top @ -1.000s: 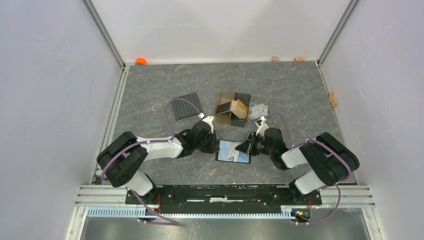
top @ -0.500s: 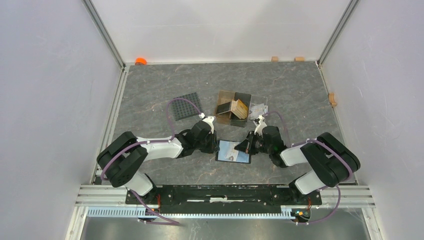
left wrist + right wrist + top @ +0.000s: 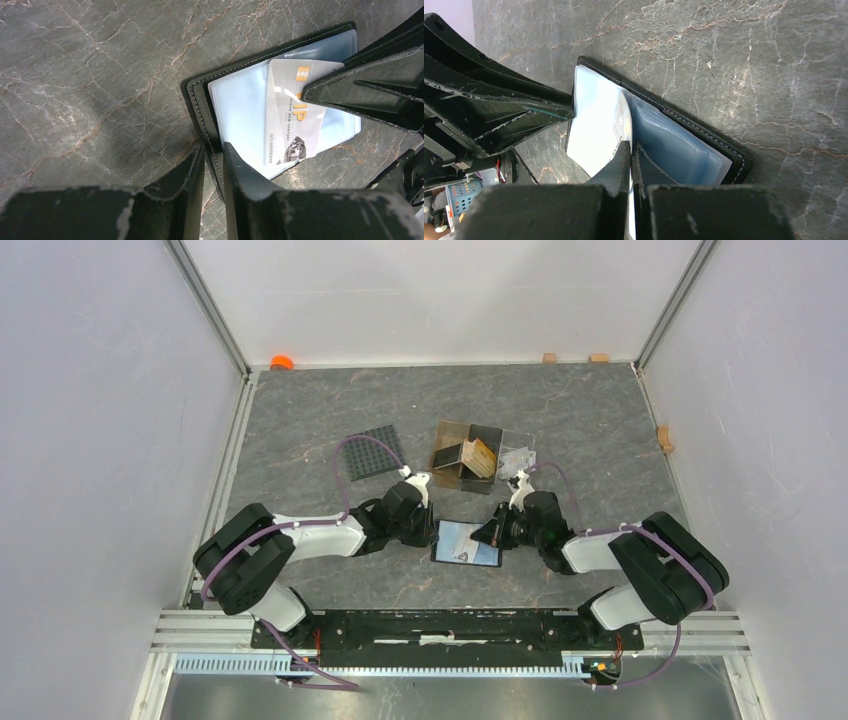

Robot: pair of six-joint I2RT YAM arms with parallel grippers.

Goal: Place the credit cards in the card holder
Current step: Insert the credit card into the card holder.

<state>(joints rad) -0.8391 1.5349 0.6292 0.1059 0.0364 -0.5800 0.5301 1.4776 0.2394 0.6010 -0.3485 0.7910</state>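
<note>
The card holder [image 3: 462, 552] lies open on the table between both arms, black outside [image 3: 196, 102], pale blue inside [image 3: 674, 145]. My left gripper [image 3: 214, 152] is shut on the holder's left edge, its black stitched rim pinched between the fingers. A whitish credit card [image 3: 292, 117] with gold print lies slanted over the clear inner sleeve. My right gripper [image 3: 630, 150] is shut on that card's edge [image 3: 623, 120]. More credit cards [image 3: 482, 455], tan-orange, stand in the brown box behind.
The brown translucent compartment box [image 3: 452, 436] stands just behind the holder, with a clear plastic tray [image 3: 517, 462] at its right. A black gridded mat [image 3: 374, 452] lies at back left. A small orange object [image 3: 282, 362] sits in the far left corner.
My right gripper has barely moved, and its elbow has swung outward. The left gripper has kept its hold and place.
</note>
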